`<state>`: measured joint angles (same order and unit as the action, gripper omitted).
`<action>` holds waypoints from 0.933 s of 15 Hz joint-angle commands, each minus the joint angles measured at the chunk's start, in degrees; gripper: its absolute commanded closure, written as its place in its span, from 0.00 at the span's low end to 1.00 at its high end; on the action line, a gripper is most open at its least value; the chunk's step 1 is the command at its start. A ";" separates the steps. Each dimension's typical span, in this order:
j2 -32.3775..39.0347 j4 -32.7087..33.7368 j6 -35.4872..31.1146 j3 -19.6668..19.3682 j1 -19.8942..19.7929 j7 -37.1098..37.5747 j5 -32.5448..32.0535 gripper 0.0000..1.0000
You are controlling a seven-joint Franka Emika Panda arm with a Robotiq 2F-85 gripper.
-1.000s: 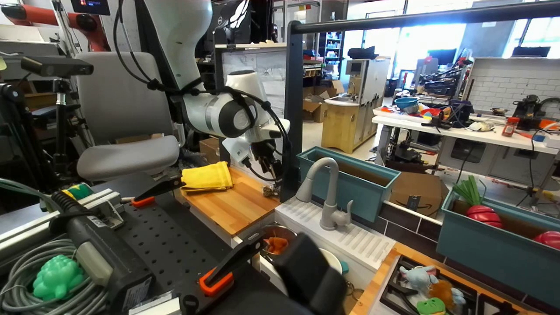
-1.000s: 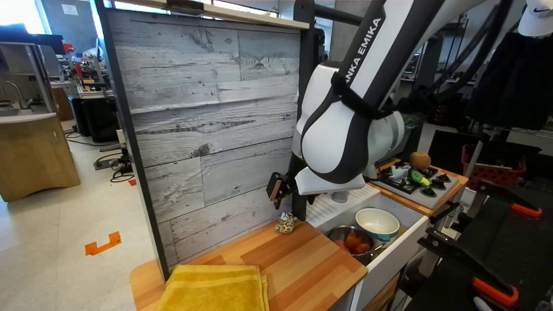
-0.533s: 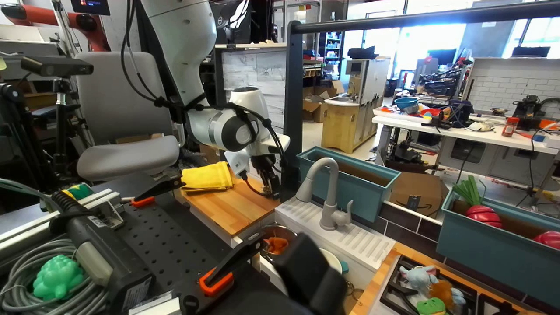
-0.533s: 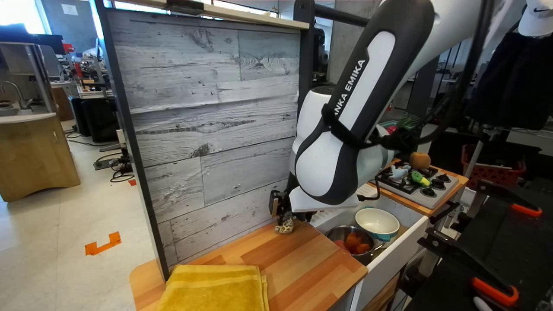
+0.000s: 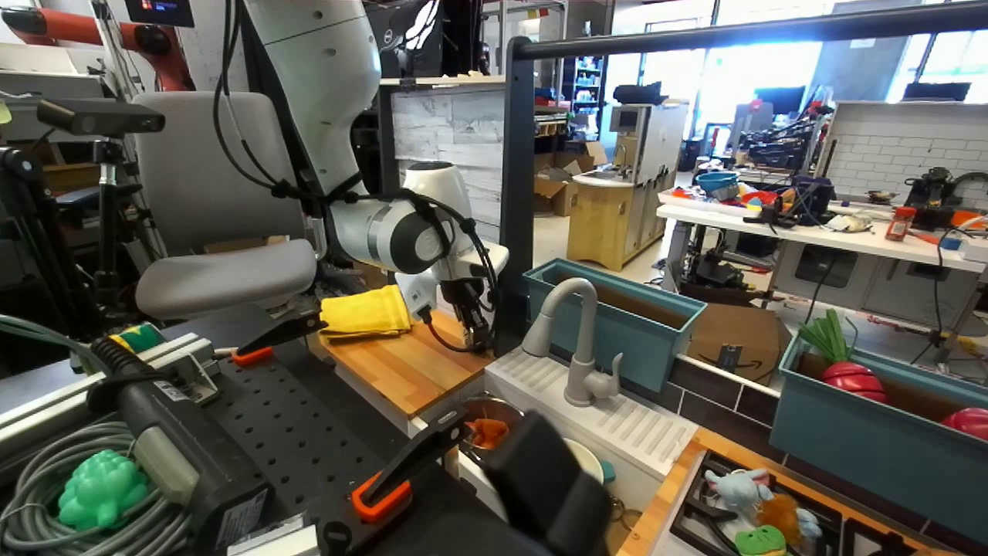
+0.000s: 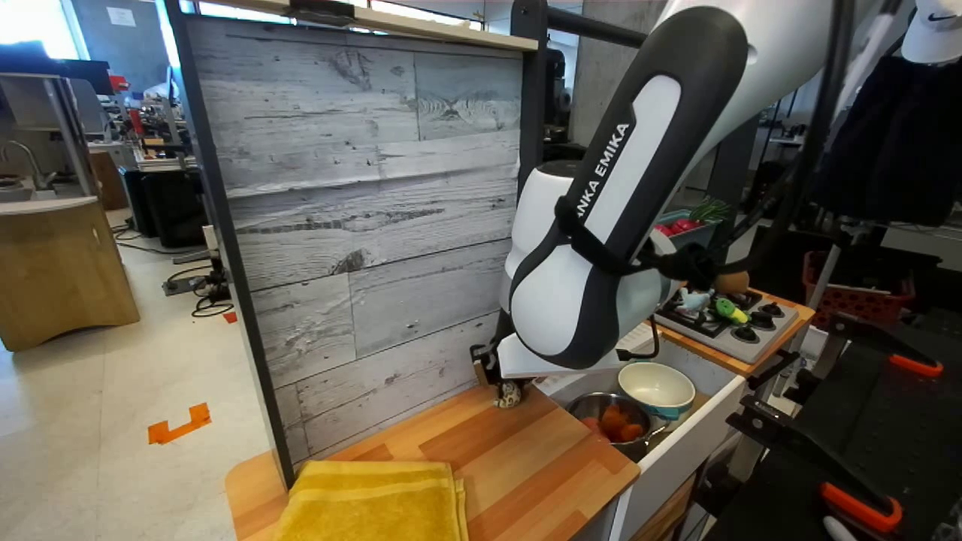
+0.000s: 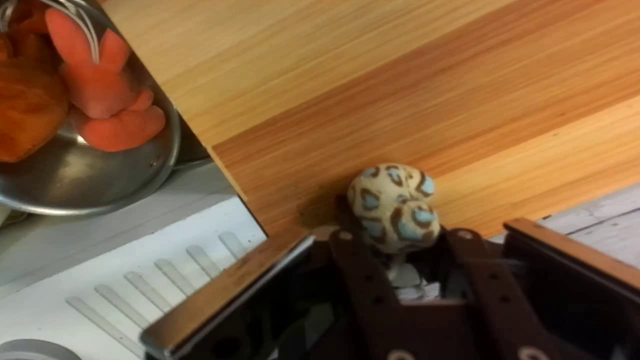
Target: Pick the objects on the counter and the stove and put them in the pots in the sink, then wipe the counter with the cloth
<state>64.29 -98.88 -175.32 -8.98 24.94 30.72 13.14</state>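
Wrist view: a spotted toy (image 7: 387, 200), cream with brown-ringed blue patches, sits between the tips of the claw (image 7: 405, 234), whose jaws are closing on it from both sides. The wooden tabletop (image 7: 400, 100) lies beneath; a metal pot (image 7: 75, 185) with orange and red toys (image 7: 97, 90) is at upper left.

In an exterior view, the claw points down at the tabletop and largely hides the toy; a yellow cloth (image 5: 365, 313) lies well apart.

In an exterior view, the toy shows just under the claw, on the tabletop near the grey plank wall (image 6: 361, 225).
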 commanded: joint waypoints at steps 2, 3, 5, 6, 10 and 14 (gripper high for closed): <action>-7.51 -7.95 6.42 1.89 -0.85 -3.31 -0.25 0.97; -9.14 -10.27 7.64 2.60 -1.56 -4.05 -0.45 0.96; -12.65 -15.88 11.05 2.13 -1.52 -3.97 -0.76 0.97; -13.90 -18.23 11.19 1.44 -1.23 -3.44 -0.93 0.97; -17.03 -26.35 3.37 -3.99 -0.67 0.01 -0.02 0.97; -17.01 -29.43 -0.41 -9.09 -1.92 1.28 1.62 0.97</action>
<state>48.76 -125.10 -172.66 -15.73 23.66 30.87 13.59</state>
